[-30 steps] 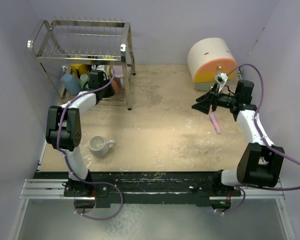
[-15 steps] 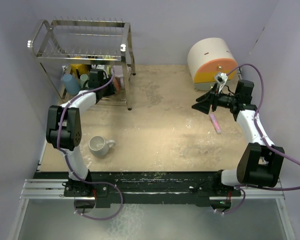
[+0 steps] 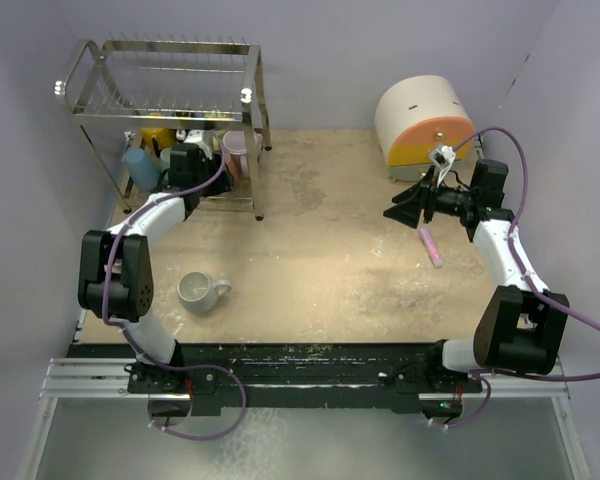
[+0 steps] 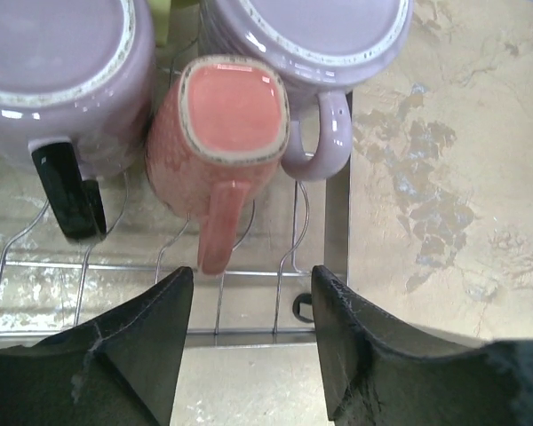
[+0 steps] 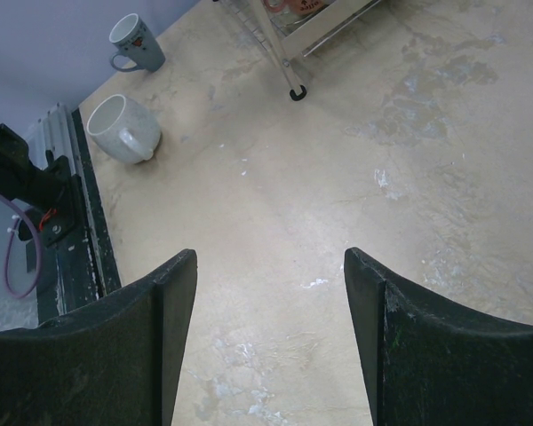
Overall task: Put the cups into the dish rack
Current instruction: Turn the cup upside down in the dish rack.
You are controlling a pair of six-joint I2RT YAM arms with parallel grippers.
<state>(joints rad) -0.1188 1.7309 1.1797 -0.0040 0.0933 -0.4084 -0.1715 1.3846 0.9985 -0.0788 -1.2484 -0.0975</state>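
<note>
The dish rack (image 3: 160,95) stands at the far left with several cups in its lower tier, among them a yellow one (image 3: 158,133). In the left wrist view a salmon cup (image 4: 226,133) rests upside down on the rack wires (image 4: 289,222), handle toward me, between two lavender cups (image 4: 62,71) (image 4: 311,44). My left gripper (image 4: 253,302) is open just short of that handle and touches nothing; from above it (image 3: 198,150) sits at the lower tier's front. A white cup (image 3: 200,292) lies on the table. My right gripper (image 3: 400,212) hovers open and empty at the right.
A cream-and-orange box (image 3: 425,125) stands at the back right, a pink stick (image 3: 432,247) on the table below the right arm. The right wrist view shows the white cup (image 5: 120,129), a grey-blue cup (image 5: 135,43) near the wall and a rack foot (image 5: 293,89).
My left gripper has opened, let go of the salmon cup in the lower tier and drawn back slightly. The right arm has not moved.
</note>
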